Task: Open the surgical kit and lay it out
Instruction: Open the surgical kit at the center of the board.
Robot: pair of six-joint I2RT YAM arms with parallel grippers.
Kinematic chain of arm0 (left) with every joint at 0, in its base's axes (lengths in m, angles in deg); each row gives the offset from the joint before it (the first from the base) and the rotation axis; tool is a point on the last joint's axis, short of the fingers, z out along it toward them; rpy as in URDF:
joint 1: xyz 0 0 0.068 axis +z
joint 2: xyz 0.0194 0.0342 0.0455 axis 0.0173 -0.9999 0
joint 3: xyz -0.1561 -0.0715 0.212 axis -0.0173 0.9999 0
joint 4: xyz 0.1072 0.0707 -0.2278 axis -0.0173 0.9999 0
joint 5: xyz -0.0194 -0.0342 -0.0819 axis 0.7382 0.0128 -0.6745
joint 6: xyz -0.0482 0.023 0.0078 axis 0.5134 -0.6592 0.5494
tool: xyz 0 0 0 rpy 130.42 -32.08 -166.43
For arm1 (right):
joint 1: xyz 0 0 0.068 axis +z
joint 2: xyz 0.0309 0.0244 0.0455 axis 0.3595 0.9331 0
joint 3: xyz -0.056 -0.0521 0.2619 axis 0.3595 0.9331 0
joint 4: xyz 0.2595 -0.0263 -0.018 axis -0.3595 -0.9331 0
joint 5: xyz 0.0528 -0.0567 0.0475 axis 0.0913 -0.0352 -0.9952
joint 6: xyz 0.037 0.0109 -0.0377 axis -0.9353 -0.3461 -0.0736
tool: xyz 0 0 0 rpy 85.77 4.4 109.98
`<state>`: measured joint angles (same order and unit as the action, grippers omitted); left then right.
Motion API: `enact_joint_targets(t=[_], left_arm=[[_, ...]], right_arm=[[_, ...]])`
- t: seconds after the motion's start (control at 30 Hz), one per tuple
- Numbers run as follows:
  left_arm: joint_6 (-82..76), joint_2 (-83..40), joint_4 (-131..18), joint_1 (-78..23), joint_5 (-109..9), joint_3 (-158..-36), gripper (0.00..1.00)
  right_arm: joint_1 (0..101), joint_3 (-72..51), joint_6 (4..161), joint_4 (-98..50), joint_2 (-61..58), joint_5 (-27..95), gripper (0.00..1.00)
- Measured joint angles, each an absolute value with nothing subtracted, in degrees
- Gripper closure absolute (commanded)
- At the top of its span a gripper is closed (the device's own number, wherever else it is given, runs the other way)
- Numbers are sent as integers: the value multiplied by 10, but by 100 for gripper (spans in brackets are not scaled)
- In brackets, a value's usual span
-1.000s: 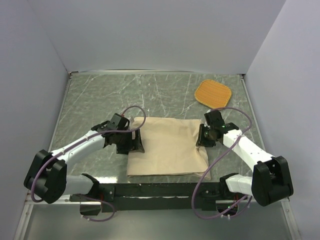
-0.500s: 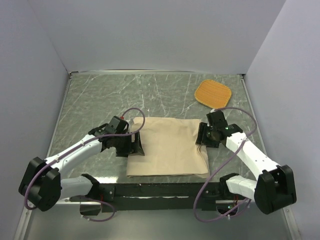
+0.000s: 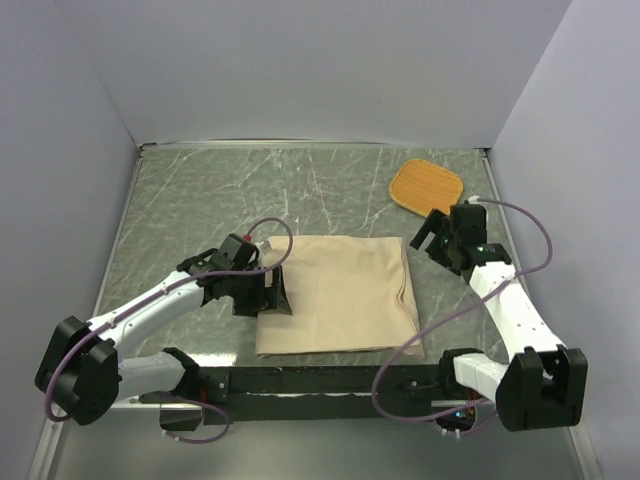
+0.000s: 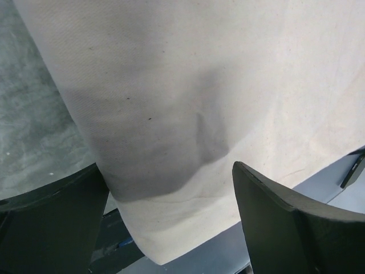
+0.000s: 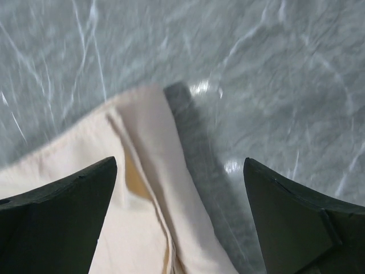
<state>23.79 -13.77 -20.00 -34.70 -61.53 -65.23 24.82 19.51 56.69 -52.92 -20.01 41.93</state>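
Note:
The surgical kit (image 3: 335, 295) lies in the middle of the table as a flat bundle, its beige wrapping cloth folded shut over whatever is inside. My left gripper (image 3: 275, 292) is low at the bundle's left edge. In the left wrist view its open jaws straddle the cloth (image 4: 199, 85) near the front left corner. My right gripper (image 3: 430, 237) hangs open just off the bundle's far right corner. From the right wrist, the layered cloth corner (image 5: 142, 188) shows below wide-apart fingers (image 5: 63, 211) that hold nothing.
An orange woven pad (image 3: 426, 186) lies at the back right, just behind the right gripper. Grey marbled tabletop (image 3: 200, 200) surrounds the bundle. A black rail (image 3: 320, 380) runs along the near edge, and white walls close in three sides.
My right gripper opened wide, let go of the cloth's right edge and drew back up toward the far right. The left gripper shifted slightly nearer along the left edge.

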Motion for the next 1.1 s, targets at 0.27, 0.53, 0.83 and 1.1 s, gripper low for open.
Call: enact_joint_targets(t=[0.27,0.53,0.83,1.1], left_arm=[[238,-105,-182,-360,-602,-653,4],[227,-76,-128,-362,-475,-737,0],[186,-111,-162,-414,-391,-840,1],[173,-249,-208,-611,-295,-943,0]], right_arm=[[222,175,556,-487,-159,397,0],[218,170,554,-470,-159,396,0],[218,132,564,-521,-208,423,0],[218,27,602,-591,-317,477,0]])
